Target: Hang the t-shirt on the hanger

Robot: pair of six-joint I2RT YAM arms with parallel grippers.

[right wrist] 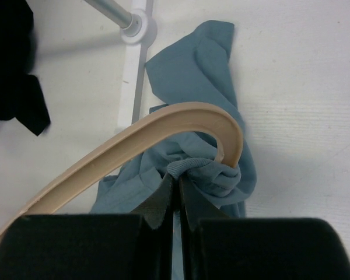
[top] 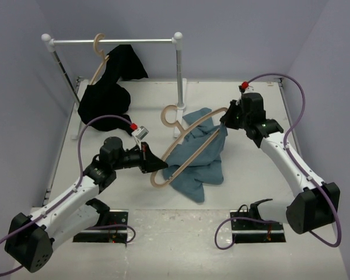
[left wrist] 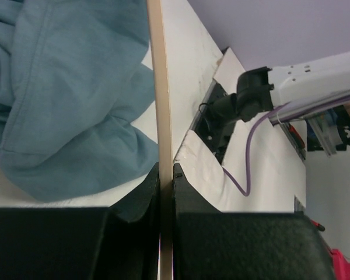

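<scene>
The pale tan hanger [top: 176, 127] is held tilted above the table's middle, its hook pointing to the far left. My left gripper [top: 155, 161] is shut on its lower-left arm, which shows as a thin strip [left wrist: 158, 87] clamped between the fingers [left wrist: 166, 172]. The slate-blue t-shirt [top: 201, 157] hangs bunched under and over the hanger's right half, trailing onto the table. My right gripper [top: 227, 119] is shut on a ribbed edge of the t-shirt [right wrist: 192, 168] right below the hanger's curved right end [right wrist: 230, 131]. The t-shirt also shows in the left wrist view [left wrist: 64, 105].
A white clothes rail [top: 114, 41] stands at the back, its post [top: 179, 70] just behind the hanger. A black garment [top: 108, 87] on a twin hanger hangs from it at the left. The post's foot [right wrist: 137, 23] shows in the right wrist view.
</scene>
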